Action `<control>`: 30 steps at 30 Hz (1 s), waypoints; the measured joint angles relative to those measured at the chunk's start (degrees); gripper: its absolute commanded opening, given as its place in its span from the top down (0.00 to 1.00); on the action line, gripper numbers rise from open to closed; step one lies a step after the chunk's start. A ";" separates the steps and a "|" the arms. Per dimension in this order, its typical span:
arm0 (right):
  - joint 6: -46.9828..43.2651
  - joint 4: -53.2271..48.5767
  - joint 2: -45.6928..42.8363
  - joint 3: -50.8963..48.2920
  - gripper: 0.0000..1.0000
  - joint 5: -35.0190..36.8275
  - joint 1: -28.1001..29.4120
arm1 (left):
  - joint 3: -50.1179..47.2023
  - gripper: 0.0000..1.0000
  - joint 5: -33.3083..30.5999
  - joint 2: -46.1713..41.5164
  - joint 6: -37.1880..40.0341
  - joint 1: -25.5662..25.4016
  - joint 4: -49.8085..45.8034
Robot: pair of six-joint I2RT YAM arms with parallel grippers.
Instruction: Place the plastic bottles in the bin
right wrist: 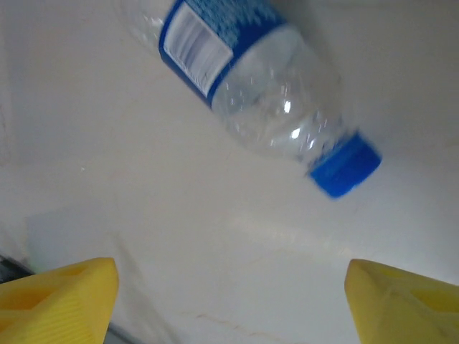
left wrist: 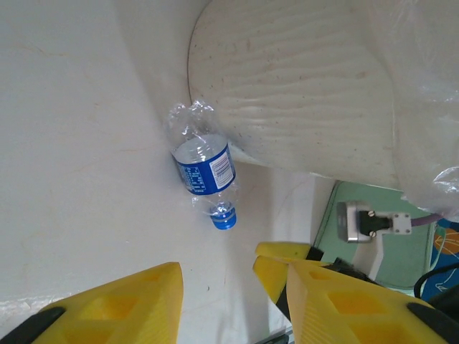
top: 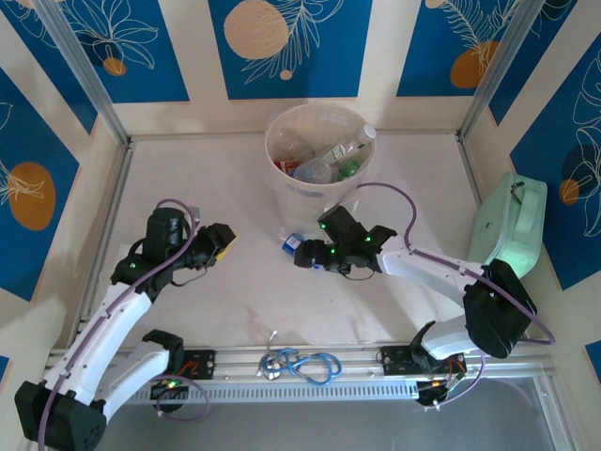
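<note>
The cream-white bin [top: 286, 178] stands at the back middle of the table with several plastic bottles [top: 329, 160] inside it. One clear bottle with a blue label and cap [top: 290, 244] lies on the table against the bin's foot. My right gripper [top: 306, 256] is just in front of this bottle, open. In the right wrist view the bottle [right wrist: 251, 79] lies beyond the widely parted yellow fingers of the right gripper [right wrist: 228, 271], with nothing between them. My left gripper [top: 222, 242] sits off to the left, open and empty [left wrist: 233, 276], facing the bottle [left wrist: 204, 166] and the bin [left wrist: 301, 86].
A mint-green case [top: 512, 224] leans at the right wall and also appears as the case [left wrist: 373, 247] in the left wrist view. A blue cable loop [top: 308, 365] lies by the front rail. Patterned walls close in the table on three sides.
</note>
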 measured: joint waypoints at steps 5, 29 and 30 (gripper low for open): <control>-12.07 0.94 1.46 -0.07 0.17 1.18 -1.49 | 0.00 0.57 -0.04 -0.81 0.04 0.15 -1.18; -24.81 6.95 11.91 0.22 0.29 4.83 1.22 | -1.16 0.57 -0.39 -0.72 0.00 1.01 -1.29; -24.83 7.41 12.46 0.24 0.32 5.16 1.62 | -1.16 0.57 -0.39 -0.57 0.00 1.01 -1.29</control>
